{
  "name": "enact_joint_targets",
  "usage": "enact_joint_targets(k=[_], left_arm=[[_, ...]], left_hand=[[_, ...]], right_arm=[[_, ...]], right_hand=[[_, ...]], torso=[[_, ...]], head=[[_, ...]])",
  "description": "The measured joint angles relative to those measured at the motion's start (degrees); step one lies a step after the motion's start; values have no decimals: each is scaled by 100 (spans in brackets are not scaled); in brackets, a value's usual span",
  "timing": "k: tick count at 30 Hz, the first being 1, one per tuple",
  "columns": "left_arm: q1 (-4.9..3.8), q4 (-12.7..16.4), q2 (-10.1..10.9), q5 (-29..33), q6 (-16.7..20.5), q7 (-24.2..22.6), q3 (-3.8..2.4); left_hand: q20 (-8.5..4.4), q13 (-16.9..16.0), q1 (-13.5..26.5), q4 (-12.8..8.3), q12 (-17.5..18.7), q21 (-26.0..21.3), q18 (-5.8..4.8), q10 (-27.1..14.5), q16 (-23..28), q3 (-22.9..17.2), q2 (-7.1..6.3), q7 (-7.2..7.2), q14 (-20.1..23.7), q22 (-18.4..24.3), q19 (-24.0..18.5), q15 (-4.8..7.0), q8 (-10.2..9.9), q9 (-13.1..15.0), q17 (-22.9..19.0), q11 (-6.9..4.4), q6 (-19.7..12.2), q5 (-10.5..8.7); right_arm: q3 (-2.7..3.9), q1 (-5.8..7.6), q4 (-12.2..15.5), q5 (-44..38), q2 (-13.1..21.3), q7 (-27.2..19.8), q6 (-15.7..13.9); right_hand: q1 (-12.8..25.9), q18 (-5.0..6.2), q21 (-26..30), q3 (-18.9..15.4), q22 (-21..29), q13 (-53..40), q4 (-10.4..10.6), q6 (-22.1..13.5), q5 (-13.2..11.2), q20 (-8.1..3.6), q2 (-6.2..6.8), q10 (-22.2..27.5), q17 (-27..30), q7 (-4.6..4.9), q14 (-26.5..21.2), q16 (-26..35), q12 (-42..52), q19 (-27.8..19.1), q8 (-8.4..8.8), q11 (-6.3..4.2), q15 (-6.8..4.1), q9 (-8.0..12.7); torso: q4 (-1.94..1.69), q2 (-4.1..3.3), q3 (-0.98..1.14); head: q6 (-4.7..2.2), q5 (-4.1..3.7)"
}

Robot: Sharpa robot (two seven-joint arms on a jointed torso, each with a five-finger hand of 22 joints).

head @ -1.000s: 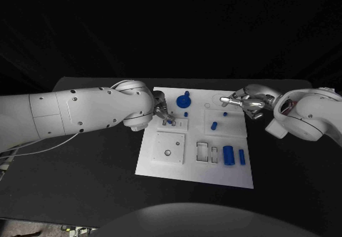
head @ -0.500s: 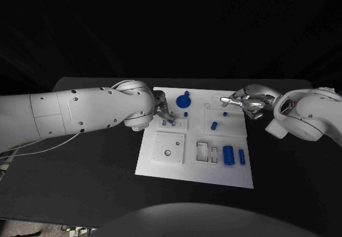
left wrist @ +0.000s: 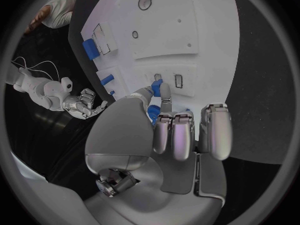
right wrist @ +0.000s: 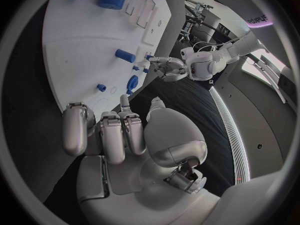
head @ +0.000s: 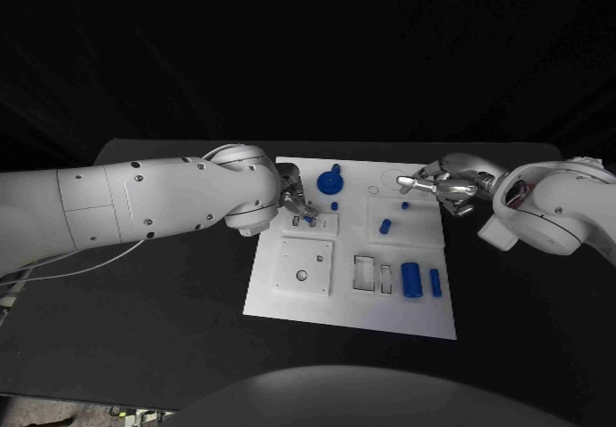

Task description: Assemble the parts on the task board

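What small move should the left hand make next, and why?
Probably ease the small blue part down into the slot beside it. The left hand pinches that part at its fingertips just over the task board, next to two small rectangular slots. The right hand hovers at the board's far right edge, holding nothing.

The white board (head: 346,307) lay flat in the middle of the table, its long side running away from the robot. A round blue knob (head: 331,183) stood near its far edge. A small blue peg (head: 403,205) and a short blue cylinder (head: 385,227) sat on a raised panel to the right. Nearer the robot, a fat blue cylinder (head: 411,278) lay beside a thinner blue bar (head: 435,283), next to two rectangular slots (head: 374,274).
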State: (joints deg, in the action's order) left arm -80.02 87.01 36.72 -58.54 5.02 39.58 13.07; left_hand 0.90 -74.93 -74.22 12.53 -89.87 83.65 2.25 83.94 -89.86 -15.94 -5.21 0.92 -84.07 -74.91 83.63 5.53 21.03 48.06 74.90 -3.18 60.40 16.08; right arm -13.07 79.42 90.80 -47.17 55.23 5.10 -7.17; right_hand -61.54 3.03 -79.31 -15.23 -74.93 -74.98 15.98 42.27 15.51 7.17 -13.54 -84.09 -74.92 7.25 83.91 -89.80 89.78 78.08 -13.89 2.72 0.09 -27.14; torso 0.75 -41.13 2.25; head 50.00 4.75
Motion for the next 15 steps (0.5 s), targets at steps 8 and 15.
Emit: enact_joint_targets(k=[8, 15], left_arm=[[0, -20, -41, 3, -30, 4, 1], [2, -33, -53, 3, -87, 9, 3]], left_hand=[[0, 0, -7, -2, 0, 0, 0, 0, 0, -3, 7, 1, 0, 0, 0, 0, -4, 4, 0, 0, 1, 0], [0, 0, -12, -7, 0, 0, 0, 0, 0, -7, 13, 2, 0, 0, 0, 0, 8, 4, 1, 0, 2, 0]], right_arm=[[0, -18, -8, 1, -8, -5, 0], [0, -21, -8, 2, -6, -7, -1]], right_hand=[[0, 0, 0, 0, 1, 0, 0, 0, 0, 0, 0, 0, 0, 0, 0, 0, 0, 0, 0, 0, 0, 0], [0, 0, 0, 0, 1, 0, 0, 0, 0, 0, 0, 0, 1, 0, 0, 0, 0, 0, 0, 0, 0, 0]], torso=[[-1, 0, 0], [-1, 1, 0]], head=[[0, 4], [0, 5]])
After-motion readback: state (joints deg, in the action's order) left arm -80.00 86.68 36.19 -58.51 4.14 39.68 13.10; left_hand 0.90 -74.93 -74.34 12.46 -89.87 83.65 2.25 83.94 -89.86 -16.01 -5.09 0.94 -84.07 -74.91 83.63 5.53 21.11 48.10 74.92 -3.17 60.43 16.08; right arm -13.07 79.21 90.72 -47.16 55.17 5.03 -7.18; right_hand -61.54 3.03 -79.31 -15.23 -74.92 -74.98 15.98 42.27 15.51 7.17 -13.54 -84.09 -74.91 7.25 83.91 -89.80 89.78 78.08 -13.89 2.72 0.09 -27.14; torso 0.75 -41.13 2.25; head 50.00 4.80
